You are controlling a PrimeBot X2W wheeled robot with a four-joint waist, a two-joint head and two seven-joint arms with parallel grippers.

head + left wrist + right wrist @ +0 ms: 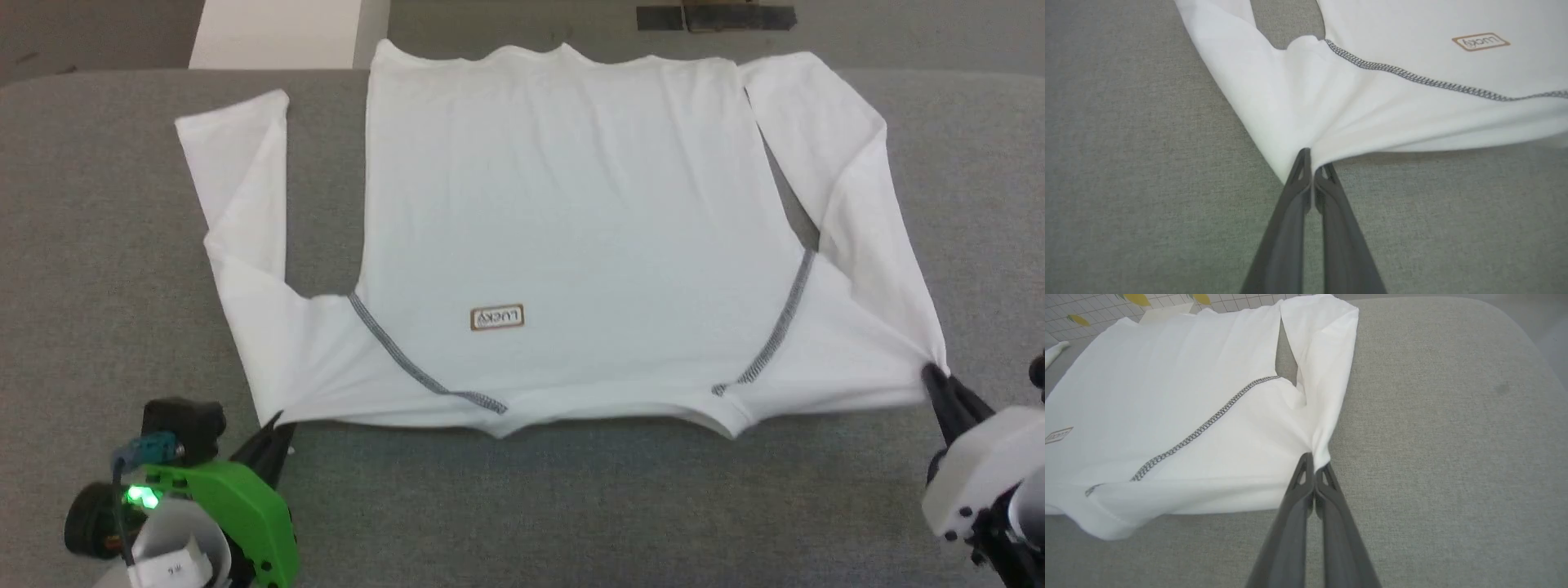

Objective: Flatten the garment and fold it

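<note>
The left gripper (277,422) has its 2 dark fingers pressed together on a corner of the garment (563,204), out to the left of the brown label (497,318) and nearer the robot. The right gripper (932,376) pinches the opposite corner the same way, far to the right of the label. Between them the neck edge runs taut just on the robot's side of the label. In both wrist views a shadow under that edge suggests it is raised slightly.

The garment lies spread with its hem on the far side of the label, and 2 zigzag seams (408,365) slant away on either side of it. Both sleeves (245,212) are bent, their ends pointing away beyond the label.

This looks like the flattening step, with the body nearly smooth and no fold made. The next move probably calls for lowering the stretched edge evenly, letting go without dragging the thin cloth, then dealing with the sleeves.

The surface (98,261) is a grey woven pad with rounded corners. Beyond the label, past the hem, a white box (277,33) stands to the left and dark tape (717,16) marks the floor to the right.
</note>
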